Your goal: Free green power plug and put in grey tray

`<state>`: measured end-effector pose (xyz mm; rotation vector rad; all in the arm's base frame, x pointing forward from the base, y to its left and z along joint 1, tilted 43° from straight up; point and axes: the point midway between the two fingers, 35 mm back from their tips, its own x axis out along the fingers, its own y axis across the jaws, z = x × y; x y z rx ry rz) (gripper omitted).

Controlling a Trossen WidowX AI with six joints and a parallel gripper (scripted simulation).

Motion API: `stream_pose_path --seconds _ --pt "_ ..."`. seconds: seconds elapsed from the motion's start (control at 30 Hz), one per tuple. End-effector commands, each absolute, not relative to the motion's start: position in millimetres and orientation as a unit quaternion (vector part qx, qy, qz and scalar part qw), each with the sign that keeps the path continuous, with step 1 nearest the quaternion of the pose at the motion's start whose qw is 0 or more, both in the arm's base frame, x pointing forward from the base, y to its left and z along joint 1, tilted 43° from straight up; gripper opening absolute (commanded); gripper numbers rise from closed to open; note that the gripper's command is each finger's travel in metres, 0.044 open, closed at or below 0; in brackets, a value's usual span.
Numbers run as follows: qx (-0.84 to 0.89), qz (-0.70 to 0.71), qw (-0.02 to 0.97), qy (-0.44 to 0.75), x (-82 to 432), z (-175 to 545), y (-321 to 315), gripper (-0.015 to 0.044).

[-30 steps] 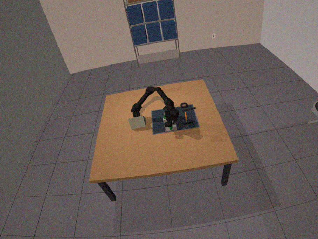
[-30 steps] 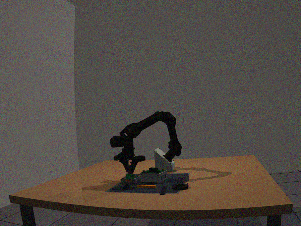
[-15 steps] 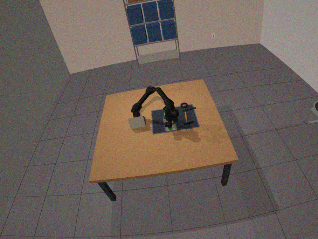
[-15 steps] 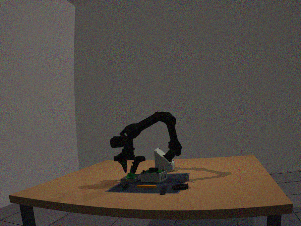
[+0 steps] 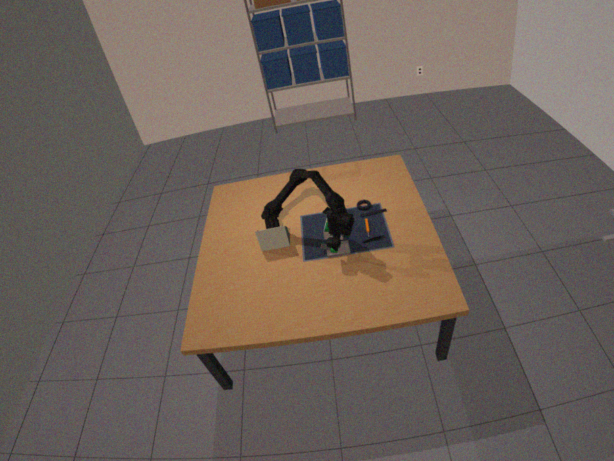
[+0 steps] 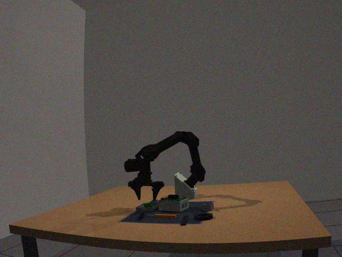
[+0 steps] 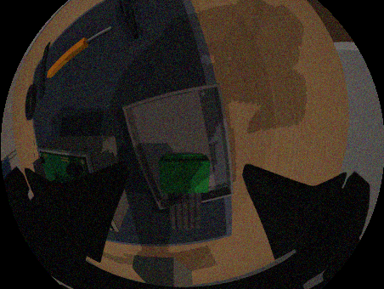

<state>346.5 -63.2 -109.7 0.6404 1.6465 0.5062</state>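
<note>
The green plug (image 5: 333,250) (image 6: 149,204) (image 7: 185,173) is in the grey tray (image 5: 342,250) (image 6: 140,210) (image 7: 173,91), away from the counter's (image 5: 317,297) (image 6: 248,221) (image 7: 323,153) edges. The hand (image 5: 339,243) (image 6: 146,199) (image 7: 185,171) is open wide above, holding nothing.

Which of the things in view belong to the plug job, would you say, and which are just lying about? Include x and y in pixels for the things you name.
Part of the job:
- green power plug (image 6: 148,204) (image 7: 185,173)
- grey tray (image 6: 140,209) (image 7: 128,127)
- circuit board (image 7: 59,167)
- gripper (image 6: 146,199)

Just lying about:
- orange-handled screwdriver (image 5: 367,226) (image 6: 165,216) (image 7: 68,57)
- black ring (image 5: 364,204) (image 6: 203,216)
</note>
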Motion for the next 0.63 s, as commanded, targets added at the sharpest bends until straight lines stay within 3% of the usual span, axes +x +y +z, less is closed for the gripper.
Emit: stream_pose_path --seconds 0.0,0.6 --pt "0.276 0.219 0.607 0.713 346 -110 -63 0.044" --pt "0.277 0.218 0.604 0.715 356 -43 -122 0.044"
